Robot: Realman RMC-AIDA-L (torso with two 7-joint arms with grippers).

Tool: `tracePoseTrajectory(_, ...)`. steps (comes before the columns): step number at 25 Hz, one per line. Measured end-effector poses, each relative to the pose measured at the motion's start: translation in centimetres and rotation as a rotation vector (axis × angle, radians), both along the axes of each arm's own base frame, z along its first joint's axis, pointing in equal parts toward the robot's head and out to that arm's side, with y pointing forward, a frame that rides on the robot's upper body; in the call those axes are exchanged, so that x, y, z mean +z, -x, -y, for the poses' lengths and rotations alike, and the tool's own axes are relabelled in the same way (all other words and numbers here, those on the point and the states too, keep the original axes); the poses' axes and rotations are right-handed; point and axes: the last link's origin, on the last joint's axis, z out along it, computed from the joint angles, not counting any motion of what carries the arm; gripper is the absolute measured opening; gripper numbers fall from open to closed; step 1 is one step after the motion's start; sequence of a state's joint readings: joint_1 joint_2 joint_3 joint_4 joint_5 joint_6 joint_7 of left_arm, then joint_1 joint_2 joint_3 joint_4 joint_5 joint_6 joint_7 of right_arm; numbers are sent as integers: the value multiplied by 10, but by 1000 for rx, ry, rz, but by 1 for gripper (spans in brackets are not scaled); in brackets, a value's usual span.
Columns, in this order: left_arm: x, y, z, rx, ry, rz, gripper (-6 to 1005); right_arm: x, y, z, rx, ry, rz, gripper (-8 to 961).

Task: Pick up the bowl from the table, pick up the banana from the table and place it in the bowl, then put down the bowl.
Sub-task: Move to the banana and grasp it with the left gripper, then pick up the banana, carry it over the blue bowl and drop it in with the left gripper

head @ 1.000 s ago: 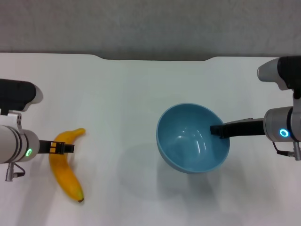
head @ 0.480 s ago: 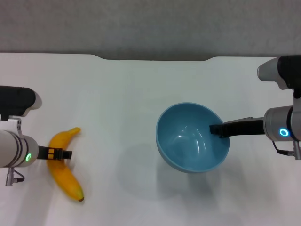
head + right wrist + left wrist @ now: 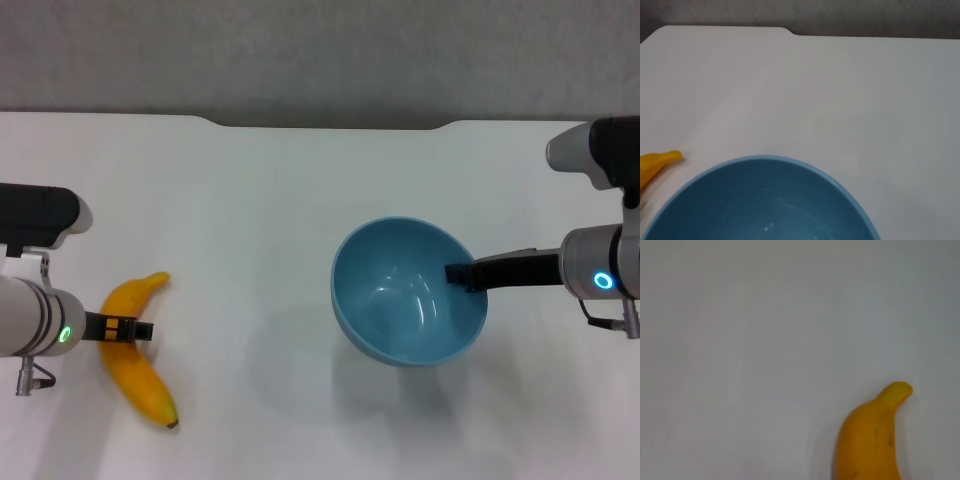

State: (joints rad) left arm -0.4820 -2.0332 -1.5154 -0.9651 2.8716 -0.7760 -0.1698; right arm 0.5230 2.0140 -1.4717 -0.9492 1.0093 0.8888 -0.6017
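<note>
The light-blue bowl (image 3: 400, 305) hangs tilted a little above the white table (image 3: 270, 200), with its shadow on the table to its left. My right gripper (image 3: 462, 277) is shut on the bowl's right rim, one finger inside it. The right wrist view shows the bowl's inside (image 3: 765, 205). The yellow-orange banana (image 3: 138, 372) is at the left front, dark tip toward me. My left gripper (image 3: 125, 328) is open across the banana's upper half. The banana's far end shows in the left wrist view (image 3: 872, 440) and in the right wrist view (image 3: 655, 162).
The table's far edge has a shallow notch (image 3: 330, 125) with grey floor behind it. Bare white tabletop lies between the banana and the bowl.
My left gripper has drawn slightly toward me and to the left, and the banana's far end shifted left with it. The bowl and right arm have stayed still.
</note>
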Motion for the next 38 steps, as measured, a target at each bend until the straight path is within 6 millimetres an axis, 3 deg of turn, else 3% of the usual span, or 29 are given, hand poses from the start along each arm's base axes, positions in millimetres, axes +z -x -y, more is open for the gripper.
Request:
tracePoseTrajectory(5,0,0,0,2,-3,2,852,0,0,0,1,0,0,32)
tracePoseTrajectory(13,3,-2,-2,-5,-13,7,522,0,0,0,0,1,1,32)
tracePoseTrajectory(19,22,-18,-8,-44,-58,30,523,-1,-2,2,-5,3,4,32)
tracePoseTrajectory(23,46,-47,-11,-135,-112,65,523,-1,-6,2,-16,4,7,32)
tracePoseTrajectory(27,64,-89,-14,-267,-140,163,524,-4,-6,2,-27,15,4,32)
tracePoseTrajectory(32,63,-129,-10,-411,-88,300,524,-16,-3,-2,-48,47,15,32)
tracePoseTrajectory(38,53,-152,-6,-501,-33,404,525,-29,9,-12,-71,63,3,32)
